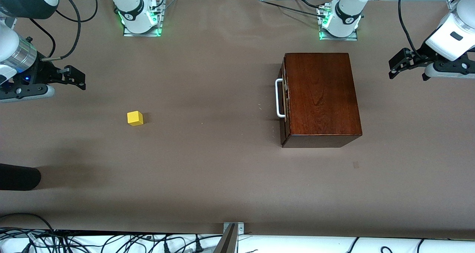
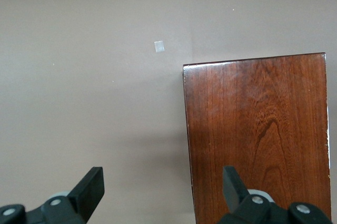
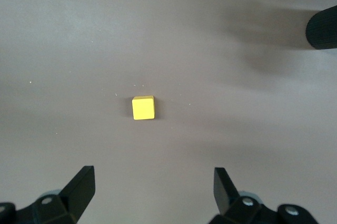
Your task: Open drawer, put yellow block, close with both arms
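Front view, box: I see the dark wooden box (image 1: 322,97) on the table toward the left arm's end, its drawer (image 1: 284,99) pushed in flush and the white handle (image 1: 279,98) facing the right arm's end.
Front view, block: the yellow block (image 1: 135,118) sits alone on the cloth toward the right arm's end, well apart from the box, so I judge nothing has begun.
Front view, right gripper (image 1: 77,78): hangs over the table edge at its own end, fingers spread, holding nothing.
Front view, left gripper (image 1: 396,68): hangs over the table past the box at its own end, empty; both arms look parked clear so the work area is free.
Left wrist view: I look down between 2 wide-apart fingertips (image 2: 89,188) at the glossy box top (image 2: 258,134), with bare cloth beside it. A small pale square (image 2: 159,47) lies on the cloth.
Right wrist view: the block (image 3: 143,108) lies ahead of the wide-set fingertips (image 3: 81,184), roughly centred between them, untouched. I take this as a ready line-up for a later pick.
Surface: brown matte cloth (image 1: 207,164), faintly creased, soft shadows.
Room: 2 arm bases lit green along the top, cables strung along the camera-side edge, a black rounded object (image 1: 18,176) resting on the cloth nearer the camera than the block.
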`<move>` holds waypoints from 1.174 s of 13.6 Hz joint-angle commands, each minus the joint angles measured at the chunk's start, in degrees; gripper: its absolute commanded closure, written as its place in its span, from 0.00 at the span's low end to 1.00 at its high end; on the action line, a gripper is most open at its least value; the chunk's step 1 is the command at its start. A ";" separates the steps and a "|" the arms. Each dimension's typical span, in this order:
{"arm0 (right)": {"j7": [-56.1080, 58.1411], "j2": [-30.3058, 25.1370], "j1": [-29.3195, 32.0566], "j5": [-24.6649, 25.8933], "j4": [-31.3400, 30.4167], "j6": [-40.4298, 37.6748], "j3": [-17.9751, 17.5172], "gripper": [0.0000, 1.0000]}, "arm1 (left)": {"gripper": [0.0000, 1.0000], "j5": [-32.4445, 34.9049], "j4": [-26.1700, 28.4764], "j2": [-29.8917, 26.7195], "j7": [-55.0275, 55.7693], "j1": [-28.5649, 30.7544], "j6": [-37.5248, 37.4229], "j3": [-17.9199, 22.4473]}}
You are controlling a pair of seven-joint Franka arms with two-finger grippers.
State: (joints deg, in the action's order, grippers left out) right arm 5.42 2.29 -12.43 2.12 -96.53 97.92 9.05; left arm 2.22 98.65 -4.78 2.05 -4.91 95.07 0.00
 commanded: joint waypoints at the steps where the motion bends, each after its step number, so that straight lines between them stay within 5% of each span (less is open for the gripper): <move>1: -0.93 -0.88 -0.23 0.52 0.11 -1.07 -0.09 0.00 | 0.00 -0.46 -1.61 2.14 0.94 -0.45 -2.60 -0.09; 4: -0.93 -0.88 -0.23 0.52 0.11 -1.07 -0.09 0.00 | 0.00 -0.72 -1.88 4.95 0.33 -0.97 -7.95 -0.96; 9: -0.85 -0.79 -0.14 0.52 0.11 -1.07 -0.09 0.00 | 0.00 -2.13 -8.71 12.67 2.34 -2.38 -7.80 -10.44; 12: -0.85 -0.79 -0.14 0.69 0.20 -0.89 -0.09 0.00 | 0.00 -1.60 -17.41 21.89 12.77 -5.97 -7.80 -14.50; 16: -0.32 -0.62 -0.23 0.78 0.90 -0.89 -0.09 0.00 | 0.00 1.81 -19.46 27.98 29.46 -16.86 -3.16 -14.42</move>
State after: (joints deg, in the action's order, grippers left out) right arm 5.39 2.29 -12.45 2.12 -96.38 97.84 9.04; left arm 1.40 83.05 19.68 23.77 -17.35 90.75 -14.71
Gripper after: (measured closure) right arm 0.000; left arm 0.000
